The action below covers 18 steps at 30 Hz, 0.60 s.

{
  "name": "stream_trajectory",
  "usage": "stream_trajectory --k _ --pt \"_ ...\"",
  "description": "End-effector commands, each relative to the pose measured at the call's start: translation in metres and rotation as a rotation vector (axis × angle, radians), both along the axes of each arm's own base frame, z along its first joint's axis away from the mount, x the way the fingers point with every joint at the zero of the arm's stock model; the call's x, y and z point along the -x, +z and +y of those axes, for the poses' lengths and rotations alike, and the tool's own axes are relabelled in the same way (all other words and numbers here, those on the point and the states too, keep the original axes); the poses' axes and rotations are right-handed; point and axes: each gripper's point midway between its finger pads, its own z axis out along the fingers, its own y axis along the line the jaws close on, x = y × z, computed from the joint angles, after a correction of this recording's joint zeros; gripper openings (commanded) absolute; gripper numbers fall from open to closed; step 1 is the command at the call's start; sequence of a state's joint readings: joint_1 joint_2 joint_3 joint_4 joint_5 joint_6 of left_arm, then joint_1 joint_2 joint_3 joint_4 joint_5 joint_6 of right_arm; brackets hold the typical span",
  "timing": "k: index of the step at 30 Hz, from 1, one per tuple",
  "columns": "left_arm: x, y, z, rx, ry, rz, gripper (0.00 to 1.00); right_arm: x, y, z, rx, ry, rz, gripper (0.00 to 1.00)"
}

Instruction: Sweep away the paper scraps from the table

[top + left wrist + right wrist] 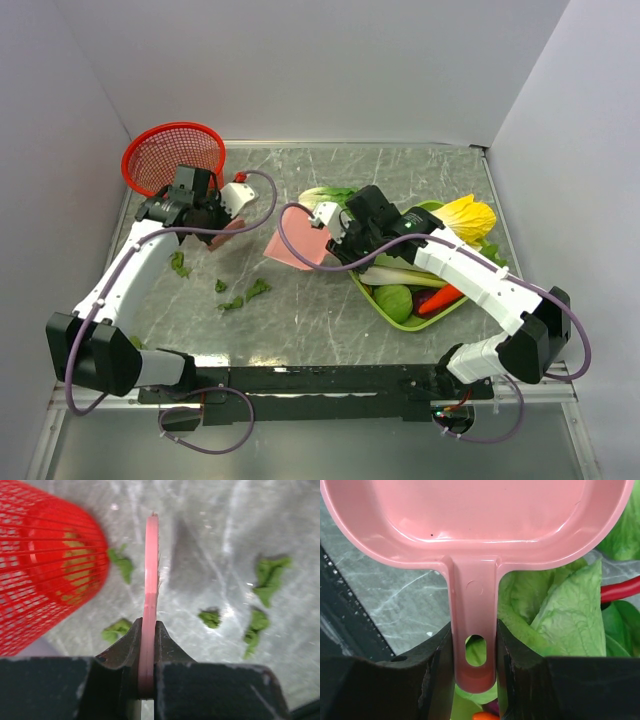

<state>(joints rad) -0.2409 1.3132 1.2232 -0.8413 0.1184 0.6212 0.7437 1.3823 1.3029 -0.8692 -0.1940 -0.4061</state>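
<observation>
Starting on the left, the left gripper (148,630) is clenched on a thin pink tool (150,575), which is seen edge-on in the left wrist view and is pinched flat between both fingers. The tool is held above the table (330,310), close to a red mesh basket (172,155) that stands at the far left corner.

The right gripper (474,636) is closed around the handle of a pink dustpan (480,520) – the handle is grasped from both sides, just above its hanging hole. The pan is held near the middle of the table, with its open side turned toward the left arm. Whether its lip touches the surface cannot be told.

The paper scraps (258,289) are scattered on the left-centre part of the table, between the pink tool and the near edge. One scrap is located just beside the left forearm; the others are grouped a little to its right, apart from the dustpan.

A lime green tray (372,298) is placed on the right side of the table – it is loaded with toy vegetables (394,301), and leafy greens are visible directly under the dustpan handle.
</observation>
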Motion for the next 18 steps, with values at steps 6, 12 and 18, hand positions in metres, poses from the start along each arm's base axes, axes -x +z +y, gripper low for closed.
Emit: stream_trajectory --k 6,12,18 --pt "-0.050 0.020 0.021 -0.070 0.125 -0.147 0.01 -0.032 0.035 0.030 -0.199 0.047 -0.140 0.00" --pt "-0.063 0.010 0.020 -0.084 0.128 -0.131 0.01 -0.022 0.041 0.048 -0.281 0.119 -0.110 0.00" --pt "-0.078 0.018 0.023 -0.126 0.115 -0.130 0.01 -0.030 0.031 0.059 -0.279 0.086 -0.081 0.00"
